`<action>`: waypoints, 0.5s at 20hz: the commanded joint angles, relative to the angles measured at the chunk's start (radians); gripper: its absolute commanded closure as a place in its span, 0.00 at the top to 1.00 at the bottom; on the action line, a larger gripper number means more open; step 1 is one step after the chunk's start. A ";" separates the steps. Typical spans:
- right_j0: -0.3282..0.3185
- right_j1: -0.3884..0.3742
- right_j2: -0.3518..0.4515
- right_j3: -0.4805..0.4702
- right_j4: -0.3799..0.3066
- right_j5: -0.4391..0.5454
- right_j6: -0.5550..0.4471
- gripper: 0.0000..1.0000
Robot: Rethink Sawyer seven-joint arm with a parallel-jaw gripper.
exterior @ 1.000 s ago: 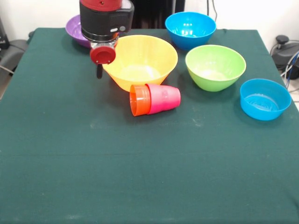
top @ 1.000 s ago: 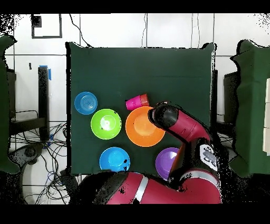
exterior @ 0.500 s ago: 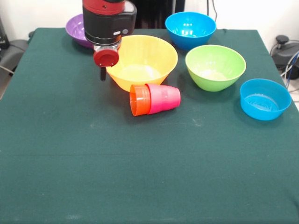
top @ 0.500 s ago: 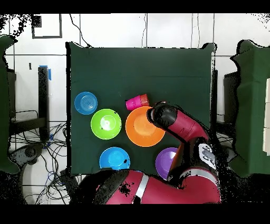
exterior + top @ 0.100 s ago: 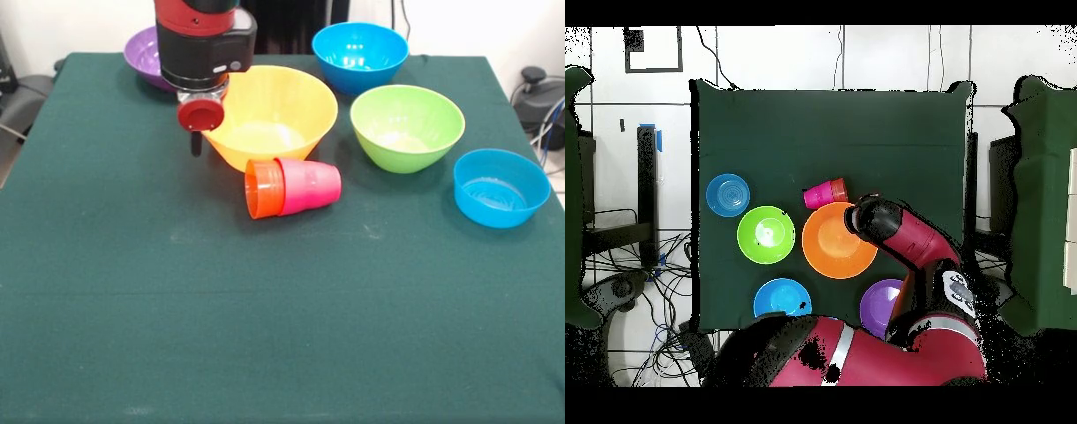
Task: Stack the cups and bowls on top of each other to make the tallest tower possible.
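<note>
The claw (image 5: 196, 141) hangs at the left rim of the big orange-yellow bowl (image 5: 269, 115), under the red and black arm (image 5: 203, 40); only one dark finger shows below a round red part, so I cannot tell whether the claw stands apart or together, and nothing is seen held in it. After it, from largest to smallest: the worktop (image 5: 265, 336), covered in dark green cloth, carries everything, and its near half is bare. The orange-yellow bowl stands upright toward the far side, a little left of the middle. To its right, close but apart, is the lime green bowl (image 5: 407, 126), also upright. Farther back, between those two, sits a blue bowl (image 5: 359, 55) near the far edge. The purple bowl (image 5: 143, 55) is at the far left corner, partly hidden behind the arm. A second, shallower blue bowl (image 5: 500, 186) stands by the right edge, nearer than the green one. Smallest are the cups: a red-pink cup (image 5: 311, 185) lies on its side just in front of the orange-yellow bowl, with an orange cup (image 5: 261, 188) nested against its left end, mouth facing left. In the overhead view this pair (image 5: 825, 192) lies touching or almost touching the big bowl's rim.
</note>
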 commanded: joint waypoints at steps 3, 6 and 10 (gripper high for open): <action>-0.014 0.086 0.159 0.034 0.032 -0.006 0.091 0.00; -0.018 0.102 0.171 0.034 0.037 -0.023 0.097 0.00; -0.022 0.119 0.179 0.026 0.030 -0.048 0.091 0.00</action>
